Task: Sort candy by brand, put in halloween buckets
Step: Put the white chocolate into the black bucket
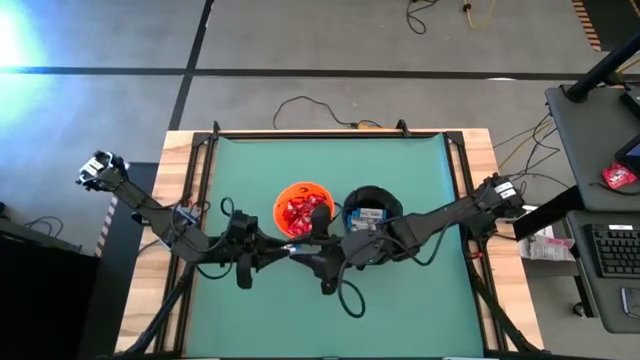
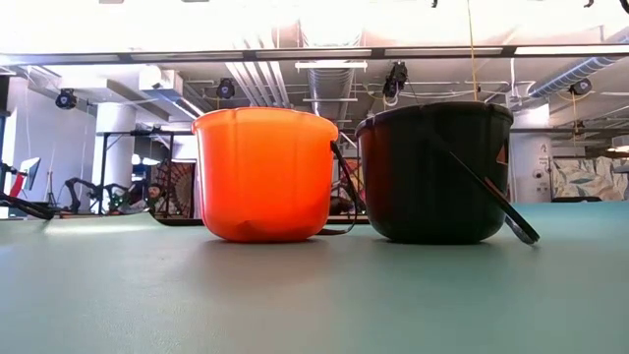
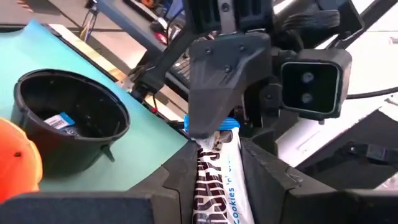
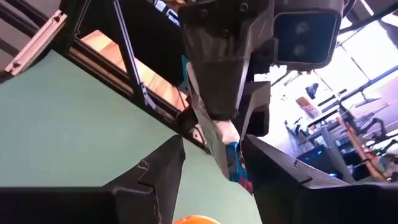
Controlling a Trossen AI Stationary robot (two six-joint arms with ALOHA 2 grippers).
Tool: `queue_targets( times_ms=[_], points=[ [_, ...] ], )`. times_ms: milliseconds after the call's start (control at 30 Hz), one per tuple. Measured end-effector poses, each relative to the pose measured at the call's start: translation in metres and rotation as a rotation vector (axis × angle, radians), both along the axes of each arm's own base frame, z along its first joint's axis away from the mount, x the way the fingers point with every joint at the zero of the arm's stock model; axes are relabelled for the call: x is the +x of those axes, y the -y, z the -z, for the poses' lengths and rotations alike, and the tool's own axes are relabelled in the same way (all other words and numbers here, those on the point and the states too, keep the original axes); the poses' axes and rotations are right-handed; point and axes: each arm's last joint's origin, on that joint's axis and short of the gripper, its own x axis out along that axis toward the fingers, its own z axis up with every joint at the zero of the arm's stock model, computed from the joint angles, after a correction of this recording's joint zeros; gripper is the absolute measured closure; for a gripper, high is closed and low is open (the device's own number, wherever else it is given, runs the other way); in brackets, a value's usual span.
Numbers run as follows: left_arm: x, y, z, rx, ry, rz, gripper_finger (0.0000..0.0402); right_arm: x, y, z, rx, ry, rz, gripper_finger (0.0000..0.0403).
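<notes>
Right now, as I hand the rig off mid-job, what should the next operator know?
Left gripper: shut on a white-and-blue bar, in front of the buckets.
Right gripper: open, facing it, fingers either side of the bar's free end.
Orange bucket: red packets inside.
Black bucket: more bars inside.
Done: no other loose candy visible from above.
Left: probably pass this bar across, then drop it in the black bucket.

The slim white-and-blue wrapped bar runs off the left wrist picture's edge, its lettering cut short (only part reads). From table height, the round orange plastic bucket and black bucket hide their contents.
</notes>
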Motion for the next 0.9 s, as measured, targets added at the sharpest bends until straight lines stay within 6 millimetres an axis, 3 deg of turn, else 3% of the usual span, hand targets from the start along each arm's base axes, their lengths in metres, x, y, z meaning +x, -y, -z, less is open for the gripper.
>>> queue_targets(
  times_ms=[267, 567, 767, 900],
  points=[
    [0.000, 0.000, -0.001, 0.012, 0.004, 0.020, 0.0309, 0.000, 0.000, 0.001, -0.011, -0.003, -0.006, 0.0270],
    [0.000, -0.002, -0.001, 0.041, 0.006, -0.066, 0.0303, 0.001, 0.001, -0.001, 0.005, 0.015, 0.012, 0.0367],
    [-0.005, -0.007, -0.007, 0.124, 0.014, -0.111, 0.0252, 0.002, 0.003, -0.004, 0.074, 0.030, 0.036, 0.0379],
    [-0.018, -0.018, -0.029, 0.213, -0.042, -0.139, 0.0207, -0.004, 0.004, -0.020, 0.140, 0.059, 0.028, 0.0379]
  ],
)
